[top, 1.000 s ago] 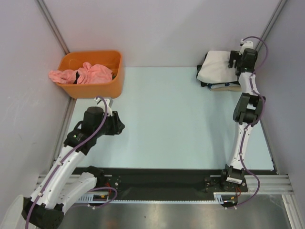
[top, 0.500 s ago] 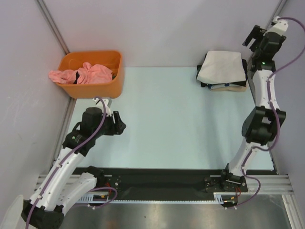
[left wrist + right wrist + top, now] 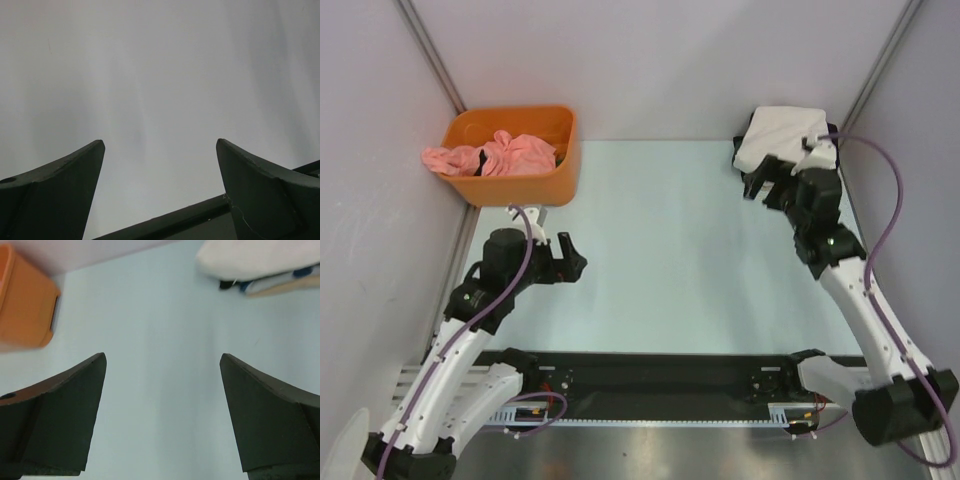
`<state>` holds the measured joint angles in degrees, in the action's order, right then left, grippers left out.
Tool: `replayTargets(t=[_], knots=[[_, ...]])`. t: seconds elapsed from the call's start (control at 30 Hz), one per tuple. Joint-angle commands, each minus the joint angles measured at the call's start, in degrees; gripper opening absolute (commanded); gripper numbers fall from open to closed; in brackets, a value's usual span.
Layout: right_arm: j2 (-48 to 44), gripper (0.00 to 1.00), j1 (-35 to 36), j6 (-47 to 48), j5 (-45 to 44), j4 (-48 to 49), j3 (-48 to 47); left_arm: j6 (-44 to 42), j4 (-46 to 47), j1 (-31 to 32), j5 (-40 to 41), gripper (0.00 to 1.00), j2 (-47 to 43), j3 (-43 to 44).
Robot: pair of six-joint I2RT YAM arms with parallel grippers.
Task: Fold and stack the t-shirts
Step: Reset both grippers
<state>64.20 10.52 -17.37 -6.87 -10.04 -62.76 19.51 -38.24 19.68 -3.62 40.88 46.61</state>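
Note:
A folded stack of t-shirts (image 3: 778, 135) lies at the table's back right, a cream one on top and dark and blue edges beneath; in the right wrist view the stack (image 3: 255, 260) shows at the upper right. A crumpled pink t-shirt (image 3: 505, 155) fills the orange bin (image 3: 520, 188). My right gripper (image 3: 758, 190) hovers just in front of the stack, open, with nothing between its fingers (image 3: 162, 356). Over the table's left side, my left gripper (image 3: 575, 258) is open and empty, and in its wrist view (image 3: 160, 142) it faces the pale table top.
The orange bin (image 3: 22, 305) stands in the back left corner against the wall. Pale walls close in the table on the left, back and right. A black rail (image 3: 660, 370) runs along the near edge between the arm bases.
The right arm left the back right corner, rising first, then swinging down and inward in front of the stack. The left gripper's fingers spread wider; that arm barely shifted.

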Motion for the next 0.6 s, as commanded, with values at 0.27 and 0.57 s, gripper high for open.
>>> replayTargets(t=[0.27, 0.57], knots=[[-24.4, 1.00, 23.2, -18.6, -10.3, -23.9, 14.4, -0.1, 1.4, -0.5, 0.6, 1.00, -2.7, -0.2], [-33.9, 1.00, 31.7, -26.8, -14.0, -34.8, 16.9, 0.1, 1.2, -0.5, 1.7, 1.00, -3.1, -0.2]])
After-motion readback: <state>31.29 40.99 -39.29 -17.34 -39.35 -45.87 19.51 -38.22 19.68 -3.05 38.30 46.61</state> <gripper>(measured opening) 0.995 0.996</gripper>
